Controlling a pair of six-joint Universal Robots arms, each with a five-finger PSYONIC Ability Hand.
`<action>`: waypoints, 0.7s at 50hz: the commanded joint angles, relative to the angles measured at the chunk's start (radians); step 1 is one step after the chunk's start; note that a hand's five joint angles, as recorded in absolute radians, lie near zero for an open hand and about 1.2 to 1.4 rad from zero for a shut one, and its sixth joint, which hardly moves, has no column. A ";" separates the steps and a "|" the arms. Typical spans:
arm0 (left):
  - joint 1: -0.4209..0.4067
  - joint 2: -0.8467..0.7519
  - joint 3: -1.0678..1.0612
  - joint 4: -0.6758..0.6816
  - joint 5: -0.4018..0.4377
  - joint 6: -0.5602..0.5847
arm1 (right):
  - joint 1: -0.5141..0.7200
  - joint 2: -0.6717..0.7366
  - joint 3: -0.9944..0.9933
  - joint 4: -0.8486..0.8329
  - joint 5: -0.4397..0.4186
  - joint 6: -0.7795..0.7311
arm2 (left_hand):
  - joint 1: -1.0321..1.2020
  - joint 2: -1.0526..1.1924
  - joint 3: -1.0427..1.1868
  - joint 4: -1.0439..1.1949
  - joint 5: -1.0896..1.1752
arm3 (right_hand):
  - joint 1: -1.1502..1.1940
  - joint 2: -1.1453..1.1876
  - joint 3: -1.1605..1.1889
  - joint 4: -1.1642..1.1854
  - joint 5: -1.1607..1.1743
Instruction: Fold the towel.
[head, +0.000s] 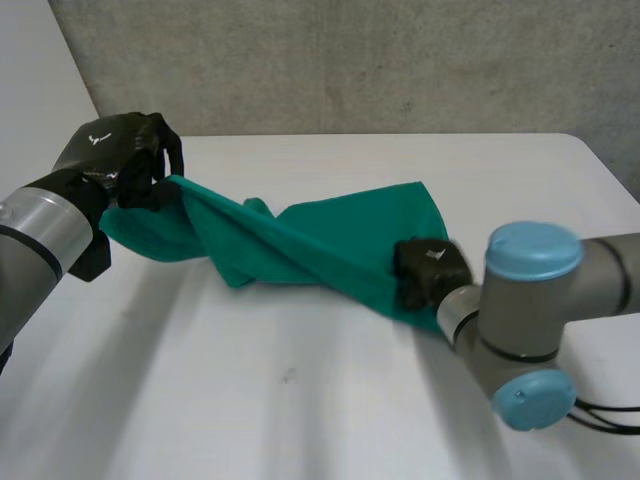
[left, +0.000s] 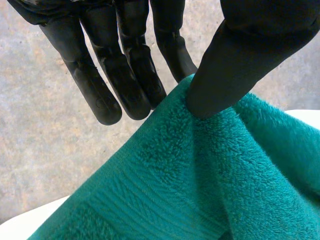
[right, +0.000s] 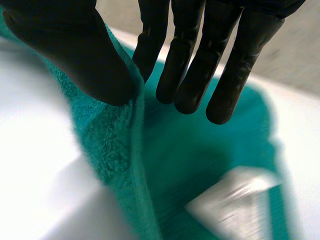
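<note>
A green towel stretches twisted across the white table, lifted at its left end. My left hand holds that raised corner above the table's far left; in the left wrist view the thumb pinches the towel against the fingers. My right hand grips the towel's near right edge low at the table. In the right wrist view its thumb and fingers pinch the towel's edge, and a white label shows on the cloth below.
A grey concrete wall stands behind the table's far edge. The table's right edge runs close behind my right arm. Bare white tabletop lies in front of the towel.
</note>
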 joint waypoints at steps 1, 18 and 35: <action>0.034 -0.025 -0.040 -0.001 0.002 0.010 | -0.121 -0.267 0.073 -0.027 -0.021 -0.252 | 0.252 0.199 0.204 0.201 0.253 | 0.419 0.223 0.218 0.208 0.244; 0.029 -0.204 -0.160 -0.074 0.014 0.240 | -0.204 -0.249 -0.037 0.619 -0.191 -0.656 | 0.252 0.199 0.204 0.201 0.253 | 0.419 0.223 0.218 0.208 0.244; -0.046 -0.462 0.547 -0.034 -0.116 0.242 | -0.195 0.030 -0.696 0.464 -0.018 -0.598 | 0.252 0.199 0.204 0.201 0.253 | 0.419 0.223 0.218 0.208 0.244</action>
